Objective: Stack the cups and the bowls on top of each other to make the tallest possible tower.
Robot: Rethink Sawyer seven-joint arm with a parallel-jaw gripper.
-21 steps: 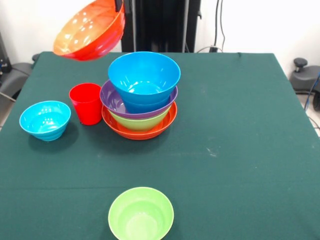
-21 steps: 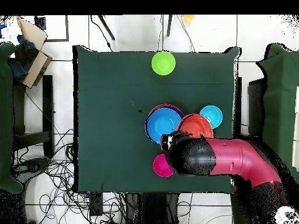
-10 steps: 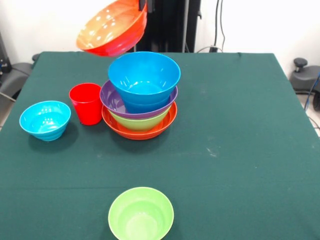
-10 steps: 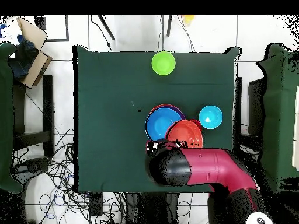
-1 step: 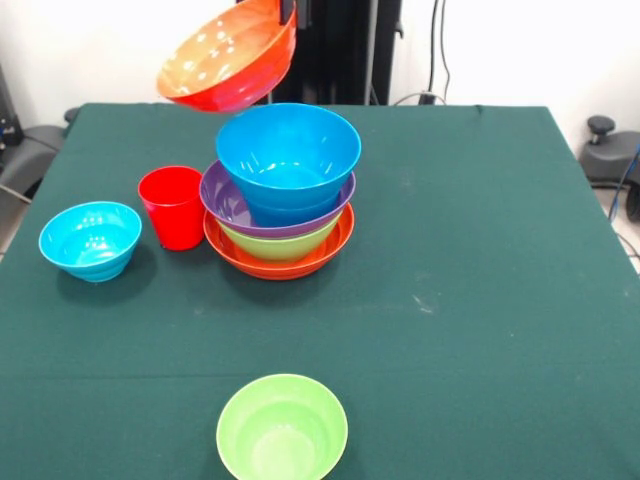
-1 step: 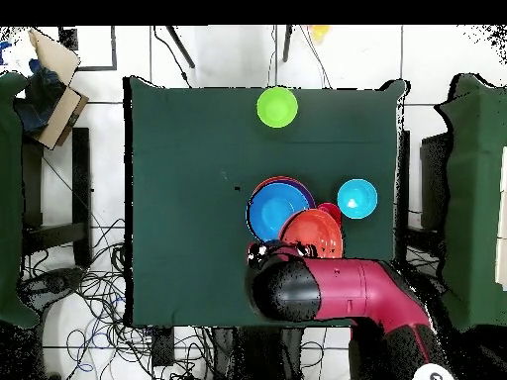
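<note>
Above the table, a tilted orange bowl hangs clamped by its rim in the gripper, over the tower topped by a blue bowl; the red cup stands just left.

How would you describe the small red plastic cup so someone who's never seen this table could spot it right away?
Start at the tower of nested plastic bowls in the middle of the green table, topped by a deep blue bowl. In the front view, just left of its wide orange base stands the small glossy red plastic cup. It alone is straight-sided and taller than wide.
</note>
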